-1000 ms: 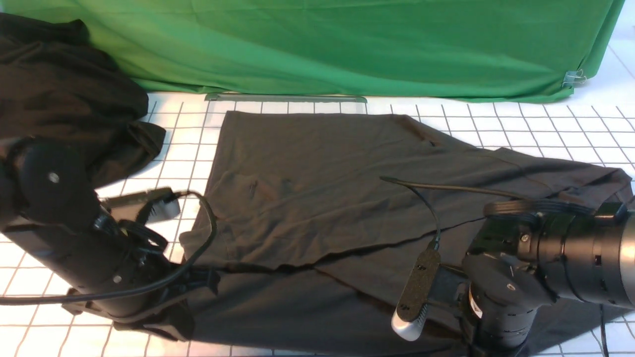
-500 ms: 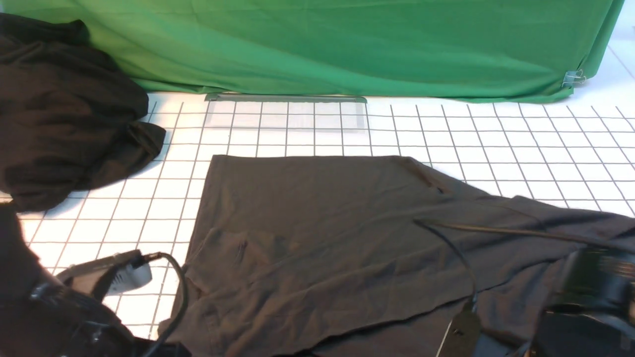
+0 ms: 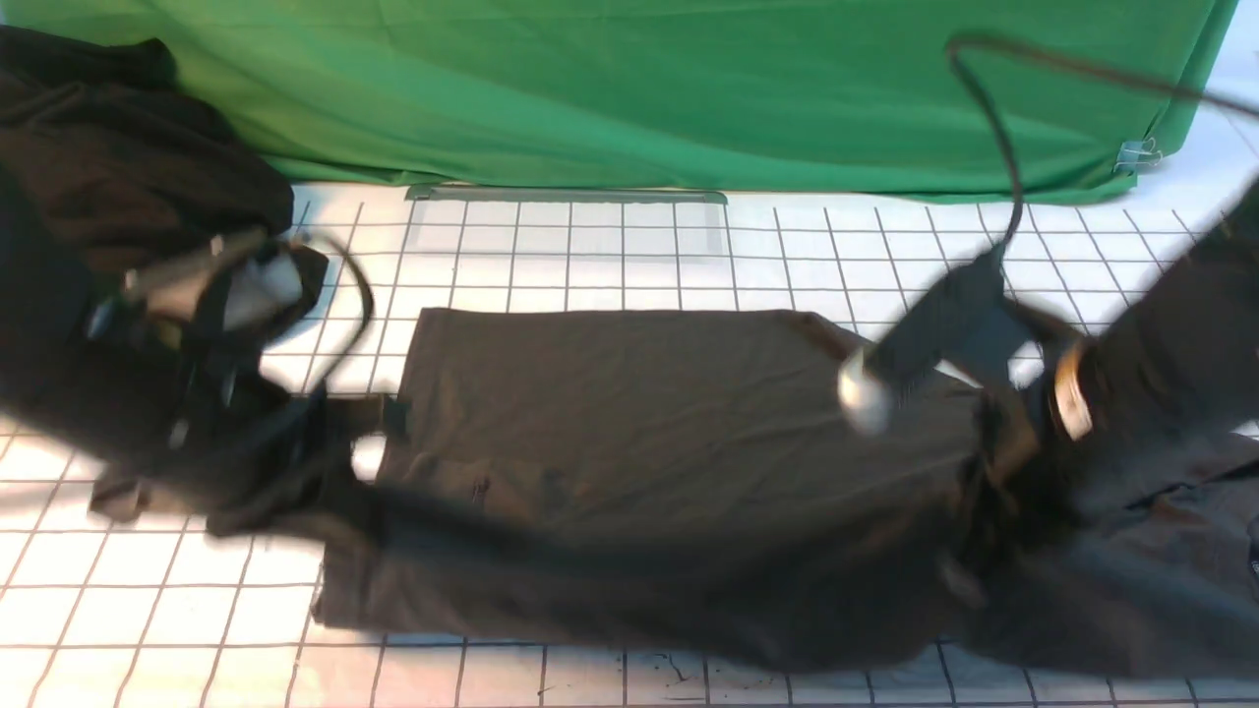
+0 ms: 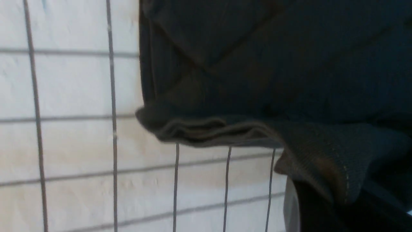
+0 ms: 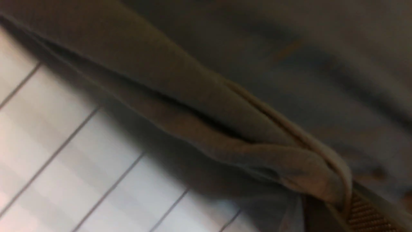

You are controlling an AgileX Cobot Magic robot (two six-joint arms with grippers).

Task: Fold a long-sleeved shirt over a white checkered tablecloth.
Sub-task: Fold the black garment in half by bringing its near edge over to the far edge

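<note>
The long-sleeved shirt (image 3: 639, 423) lies charcoal and creased across the white checkered tablecloth (image 3: 866, 246), its near part lifted into a doubled layer. My left gripper (image 3: 344, 442) is shut on the shirt's left edge and blurred by motion. In the left wrist view the ribbed hem (image 4: 315, 167) is pinched in the gripper (image 4: 322, 196) above the tablecloth (image 4: 70, 145). My right gripper (image 3: 984, 472) is shut on the shirt's right side. In the right wrist view a bunched fold (image 5: 289, 161) runs into the gripper (image 5: 341, 203). No chest logo or neck label shows.
A blacker lumpy heap of fabric (image 3: 128, 167) sits at the back left, behind my left arm. The green cloth (image 3: 629, 88) hangs along the back, held by a clip (image 3: 1136, 154). A clear flat sheet (image 3: 570, 221) lies just beyond the shirt's far edge.
Both arms first dragged the shirt toward me, then rose and swung forward, carrying its near edge up over the body. The far edge has stayed put over the last half second.
</note>
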